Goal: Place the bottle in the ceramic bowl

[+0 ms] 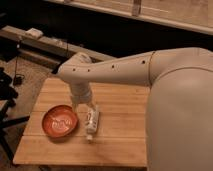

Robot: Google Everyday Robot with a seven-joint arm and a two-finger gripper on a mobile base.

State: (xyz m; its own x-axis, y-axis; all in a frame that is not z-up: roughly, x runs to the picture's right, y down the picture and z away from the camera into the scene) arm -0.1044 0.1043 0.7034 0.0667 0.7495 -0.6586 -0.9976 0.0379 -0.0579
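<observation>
- So, status: the bottle [92,122] isn't in the bowl [46,120] yet. It looks like it's lying on the wooden counter [122,112], just off the bowl's right rim, running roughly front to back. Can't say if it touches the rim.
- My arm [115,67] reaches in from the right and the wrist [80,95] drops straight down, so my jaws are over the far end of the bottle, well above it.
- My jaws aren't clenched on it; they're part open.
- Bowl's empty, just the pale pattern inside.
- My read is I'm at the pick-up step, nothing carried over so far.
- What's next, I reckon: get a firm hold, lift clear of the rim, shift a little left over the middle of the bowl, lower and let go. The bottle's about as long as the bowl is wide, so it may end up resting on the rim.
</observation>
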